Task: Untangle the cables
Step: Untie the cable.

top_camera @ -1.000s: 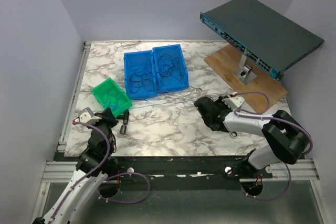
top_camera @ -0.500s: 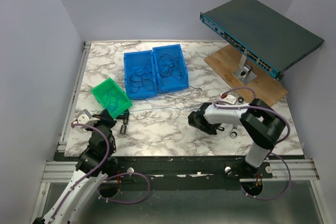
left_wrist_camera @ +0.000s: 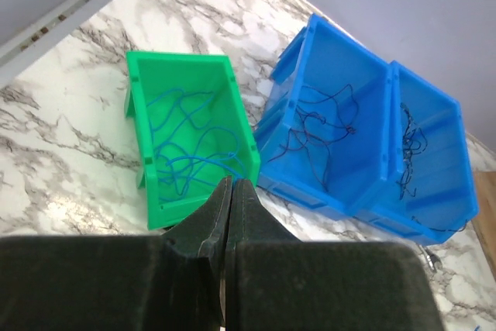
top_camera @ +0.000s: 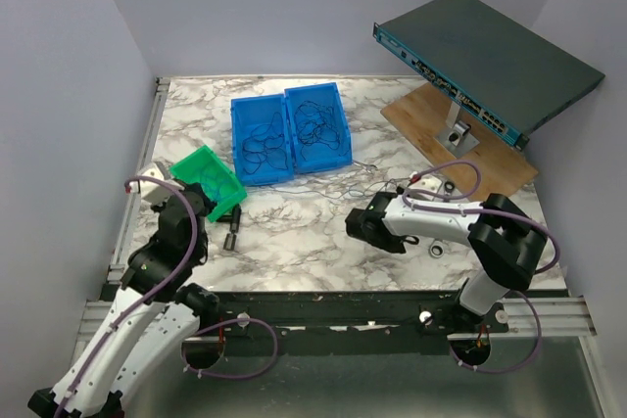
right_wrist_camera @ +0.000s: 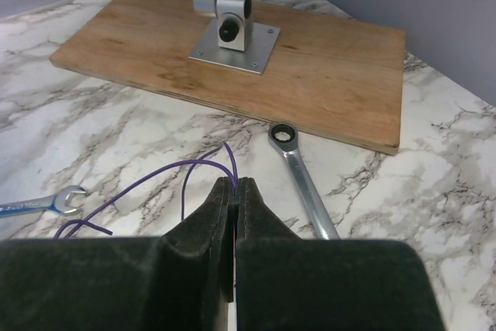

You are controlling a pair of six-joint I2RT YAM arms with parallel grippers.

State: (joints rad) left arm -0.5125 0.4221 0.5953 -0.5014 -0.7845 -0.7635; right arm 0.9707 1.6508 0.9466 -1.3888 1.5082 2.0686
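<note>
Hair-thin, curly cables [top_camera: 312, 129] are lying tangled in glossy plastic bins [top_camera: 260, 100], upper centre of the top view. The right gripper [right_wrist_camera: 235, 184] is pinching one violet cable [right_wrist_camera: 139, 186] above veined marble [right_wrist_camera: 93, 125]; the left gripper [left_wrist_camera: 230, 184] is pinching a blue cable.

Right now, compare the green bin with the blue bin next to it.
The green bin is smaller than the blue bin. The green bin holds blue wires; the blue bin holds dark wires. The green bin stands alone, angled; the blue bin sits against a second blue bin. Both are open-topped and hold loose wire.
</note>
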